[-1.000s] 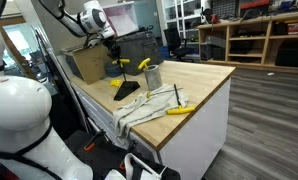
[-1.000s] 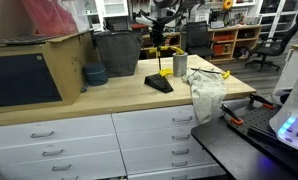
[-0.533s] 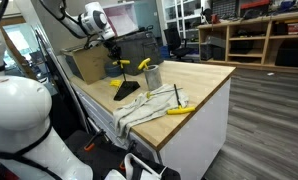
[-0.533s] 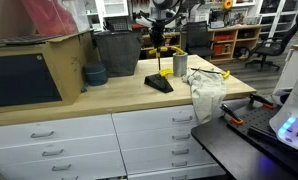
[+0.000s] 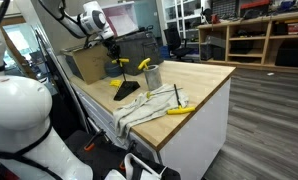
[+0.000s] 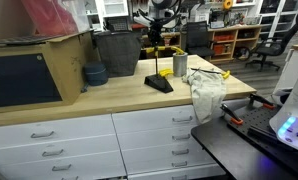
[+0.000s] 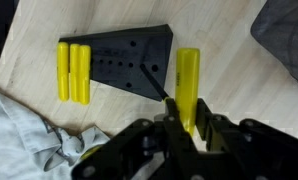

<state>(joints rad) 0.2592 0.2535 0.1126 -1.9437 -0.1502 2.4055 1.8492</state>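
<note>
Nothing has moved since the earlier frames: arm, yellow pieces and cloth all sit where they were in both exterior views.

Landmark: black base plate, flat on the bench, with a thin rod rising from it.

Fingers: closed on the middle of the yellow bar, one finger on each long side. We hedge this, because the finger bodies hide the contact itself in the wrist view.

Position of the yellow bar: held above the plate, across the top of the rod, with its long axis running away from the wrist. On one side of the plate three yellow bars lie side by side against its straight edge. Beyond those three, away from the plate, is a crumpled grey cloth. A dark bin stands well apart from the plate, past the held bar.

Handling judgement:
- We take the bar to be light and stiff, the handle of a T-shaped hex key, not fragile.
- Its surface looks smooth, so we expect it to be somewhat slippery. An end grip would leave a long free length that could swing or pivot between the pads.
- The best hold is across the narrow width, squarely on the two long faces. Nearer mid-length would be steadier than the end.
</note>
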